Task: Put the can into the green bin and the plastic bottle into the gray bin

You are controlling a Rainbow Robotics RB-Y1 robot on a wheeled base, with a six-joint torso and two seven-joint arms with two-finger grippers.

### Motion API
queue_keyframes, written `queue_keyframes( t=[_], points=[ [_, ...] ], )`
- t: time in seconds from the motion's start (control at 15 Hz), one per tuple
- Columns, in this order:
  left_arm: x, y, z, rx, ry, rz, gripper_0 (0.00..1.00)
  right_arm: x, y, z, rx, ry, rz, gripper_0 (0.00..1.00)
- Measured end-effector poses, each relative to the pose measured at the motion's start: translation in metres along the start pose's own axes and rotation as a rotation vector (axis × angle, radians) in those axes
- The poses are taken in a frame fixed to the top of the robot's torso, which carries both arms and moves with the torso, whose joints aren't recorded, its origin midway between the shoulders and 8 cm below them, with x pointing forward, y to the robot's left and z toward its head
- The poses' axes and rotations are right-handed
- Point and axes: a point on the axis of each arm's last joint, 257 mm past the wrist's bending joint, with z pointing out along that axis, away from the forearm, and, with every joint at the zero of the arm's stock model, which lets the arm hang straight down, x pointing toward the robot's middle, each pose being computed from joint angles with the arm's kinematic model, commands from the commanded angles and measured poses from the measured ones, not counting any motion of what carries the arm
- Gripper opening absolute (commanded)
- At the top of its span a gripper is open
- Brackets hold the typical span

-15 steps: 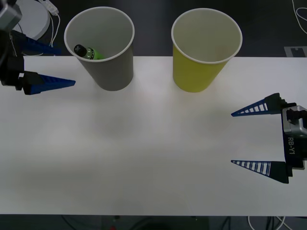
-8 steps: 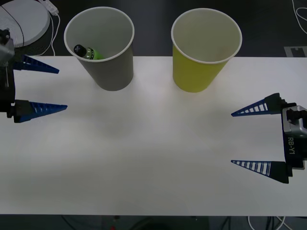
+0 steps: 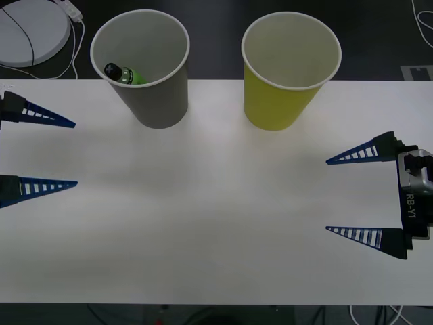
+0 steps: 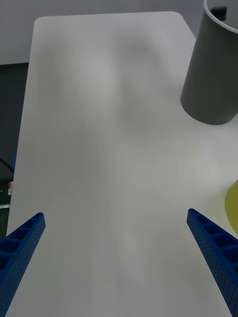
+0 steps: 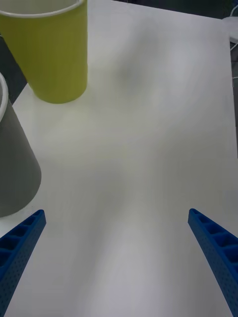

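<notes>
White table [image 3: 216, 223], smooth and plain. Two big paper cups stand upright on its far edge: the gray bin [image 3: 157, 98] toward the robot's left, the green bin [image 3: 281, 101] beside it to the right, a gap between them, not touching.

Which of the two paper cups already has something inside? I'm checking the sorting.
The gray bin, the cup on the robot's left: the plastic bottle leans inside it. The green bin beside it looks empty.
</notes>
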Motion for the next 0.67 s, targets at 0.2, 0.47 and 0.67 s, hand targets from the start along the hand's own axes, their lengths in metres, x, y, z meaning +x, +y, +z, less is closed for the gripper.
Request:
queue_keyframes(
  t=[0.2,0.47,0.67],
  points=[
    [0.006,-0.015,-0.009,0.021,-0.009,0.021,1.0,0.0,0.0,0.0,0.0,0.0,0.0,1.0],
    [0.014,-0.029,-0.022,0.038,0.013,0.046,1.0,0.0,0.0,0.0,0.0,0.0,0.0,1.0],
    [0.019,-0.033,-0.025,0.047,0.027,0.07,1.0,0.0,0.0,0.0,0.0,0.0,0.0,1.0]
  ],
)
